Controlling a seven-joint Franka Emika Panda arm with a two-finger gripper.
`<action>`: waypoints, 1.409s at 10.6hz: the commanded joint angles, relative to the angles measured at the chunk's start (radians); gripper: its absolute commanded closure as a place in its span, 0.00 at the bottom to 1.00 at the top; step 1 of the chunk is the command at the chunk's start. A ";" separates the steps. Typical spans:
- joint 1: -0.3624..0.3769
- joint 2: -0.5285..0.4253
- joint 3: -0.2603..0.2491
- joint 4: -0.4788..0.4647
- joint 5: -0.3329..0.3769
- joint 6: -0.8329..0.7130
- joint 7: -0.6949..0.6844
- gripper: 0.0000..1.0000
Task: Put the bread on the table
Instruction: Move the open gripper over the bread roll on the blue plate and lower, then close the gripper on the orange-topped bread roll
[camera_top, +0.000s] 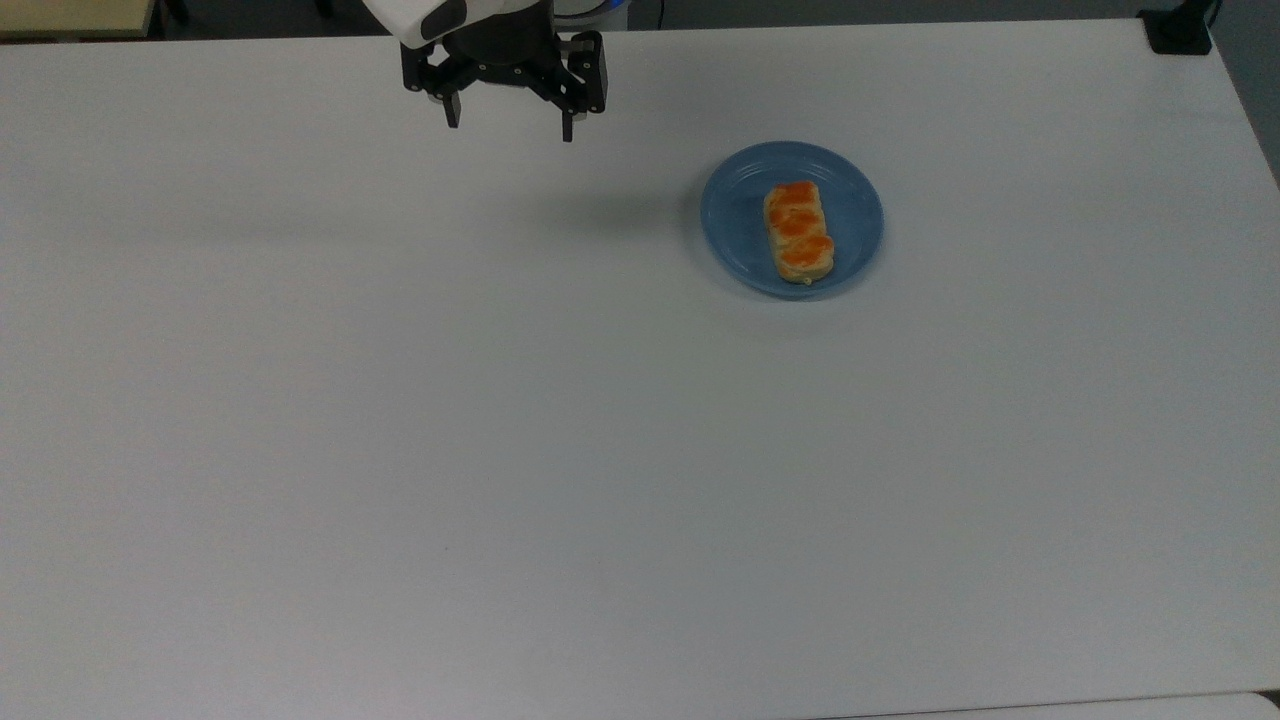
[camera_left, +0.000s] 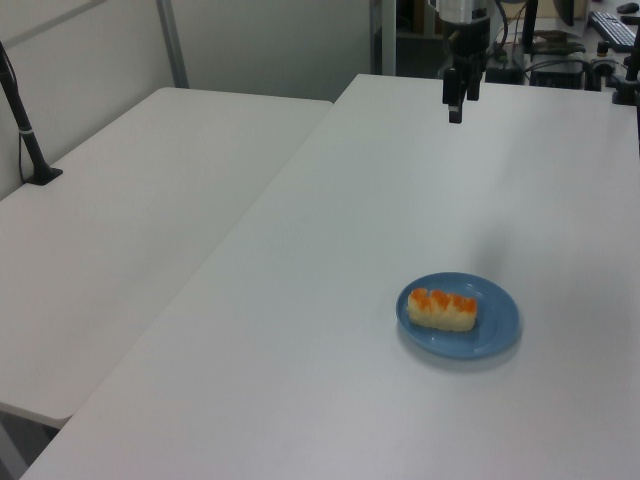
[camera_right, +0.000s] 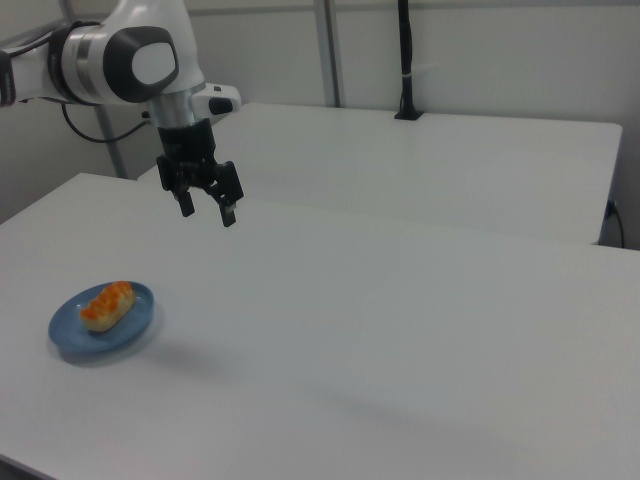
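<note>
Bread (camera_top: 799, 231) lies on the blue plate (camera_top: 735, 225); hand (camera_top: 508, 130), fingers spread, hangs apart, its arm cut off.

A round blue plastic plate (camera_top: 735, 215) sits flat; a second white rectangular tabletop (camera_left: 130, 220) adjoins, with a black pole (camera_left: 22, 125).

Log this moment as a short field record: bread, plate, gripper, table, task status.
bread: lying on the blue plate, untouched
blue plate: on the table, toward the top view's right
gripper: open, empty, raised above the table, apart from the plate, toward the top view's upper left of it
table: white
task status: bread not yet picked up
</note>
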 joint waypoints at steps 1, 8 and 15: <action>0.144 -0.003 -0.051 0.001 0.009 -0.024 0.022 0.00; 0.419 0.123 -0.038 -0.122 0.029 0.219 0.453 0.00; 0.473 0.301 -0.004 -0.131 -0.037 0.353 0.445 0.47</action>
